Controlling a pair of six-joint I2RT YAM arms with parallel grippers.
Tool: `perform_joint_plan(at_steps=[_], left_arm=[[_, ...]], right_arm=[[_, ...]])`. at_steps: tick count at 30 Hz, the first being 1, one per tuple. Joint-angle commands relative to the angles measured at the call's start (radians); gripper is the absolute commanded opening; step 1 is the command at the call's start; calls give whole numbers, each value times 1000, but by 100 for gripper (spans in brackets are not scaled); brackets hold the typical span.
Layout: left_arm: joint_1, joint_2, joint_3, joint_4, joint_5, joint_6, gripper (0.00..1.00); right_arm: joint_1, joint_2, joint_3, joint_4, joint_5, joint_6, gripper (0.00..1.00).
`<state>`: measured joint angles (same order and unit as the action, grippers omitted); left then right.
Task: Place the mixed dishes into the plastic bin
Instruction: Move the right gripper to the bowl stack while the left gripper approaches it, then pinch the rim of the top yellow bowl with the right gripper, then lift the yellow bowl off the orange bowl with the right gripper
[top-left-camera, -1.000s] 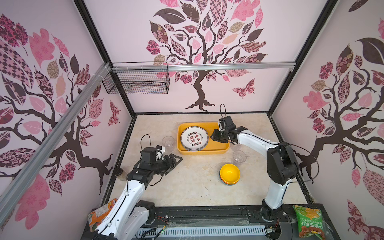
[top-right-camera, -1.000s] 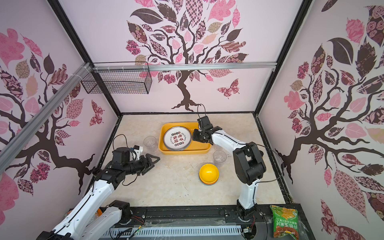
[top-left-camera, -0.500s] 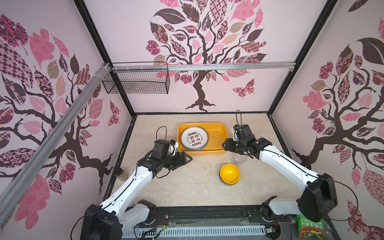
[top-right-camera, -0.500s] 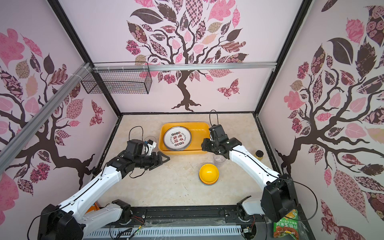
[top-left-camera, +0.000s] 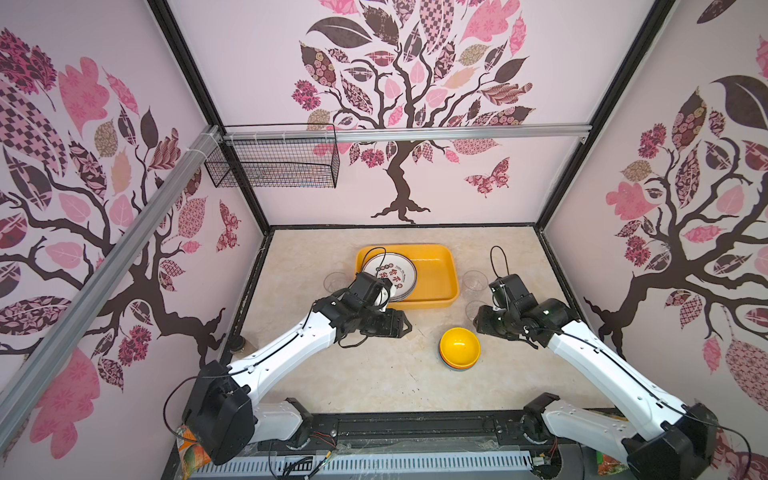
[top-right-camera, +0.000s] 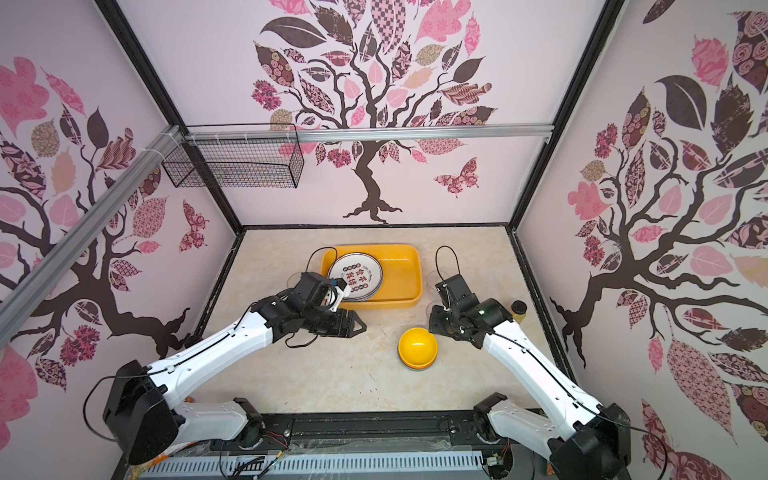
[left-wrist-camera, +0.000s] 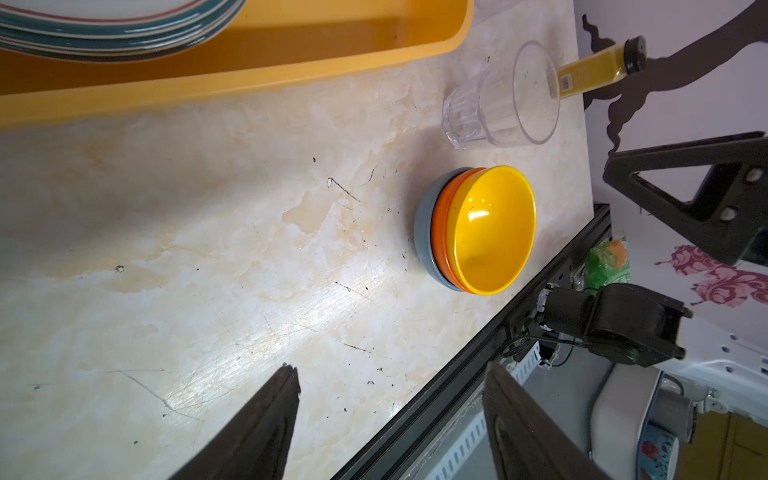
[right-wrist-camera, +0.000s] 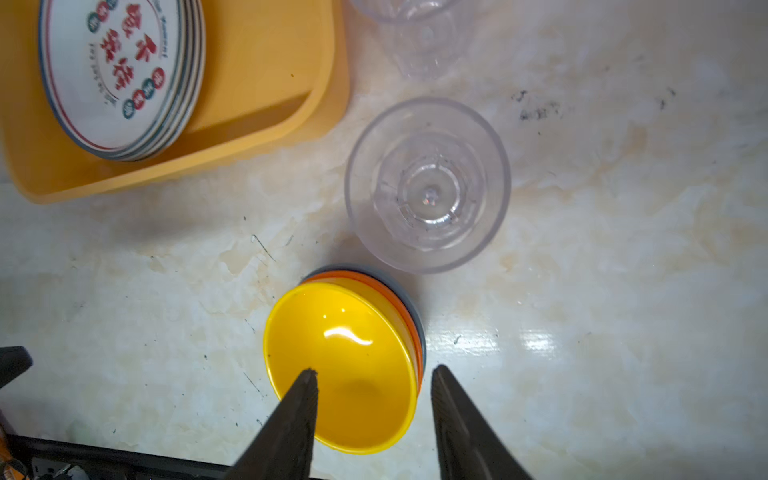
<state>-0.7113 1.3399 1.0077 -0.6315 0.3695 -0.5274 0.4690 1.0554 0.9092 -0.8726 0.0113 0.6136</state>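
A cream marble-look tabletop (top-left-camera: 374, 374) is lying inside a booth whose pink walls (top-left-camera: 399, 104) are carrying tree decals. A black wire basket (top-left-camera: 274, 164) is hanging from a rail at the back left.

The yellow-orange plastic bin (top-left-camera: 440, 274) is sitting at the back centre, holding a stack of white plates (top-left-camera: 390, 272) in its left half. The nested bowls (top-left-camera: 459, 347), yellow on top, are sitting on the table outside the bin, near its right front corner. One clear tumbler (top-left-camera: 334, 281) is standing left of the bin and two more tumblers (top-left-camera: 475, 280) right of it, with the right arm crowding the nearer one.

The left gripper (left-wrist-camera: 390, 370) is hovering in front of the bin, jaws apart and empty. Only the right wrist view is showing the right gripper's jaws apart and empty, still above the bowls and not astride the yellow rim. An amber bottle (top-right-camera: 518, 309) is showing in a top view, beside the right arm.
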Motion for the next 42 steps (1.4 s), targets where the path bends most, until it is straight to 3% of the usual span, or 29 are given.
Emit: perform_joint_plan(at_steps=[1,5,13,42], left_arm=[[-44,36,62,-31,-59,51,73],[-89,79,86,-36,-88,64,72],[-96,85,61,-16,-89,44,71],[-96,76,17,-4,-112,23,69]], right_arm=[[-1,-25,-34,-77,7,26,46],[-2,-19,-91,-45,-40,37,44],[1,70,-129,21,-76,38,39],[33,161,-101,40,-19,6,8]])
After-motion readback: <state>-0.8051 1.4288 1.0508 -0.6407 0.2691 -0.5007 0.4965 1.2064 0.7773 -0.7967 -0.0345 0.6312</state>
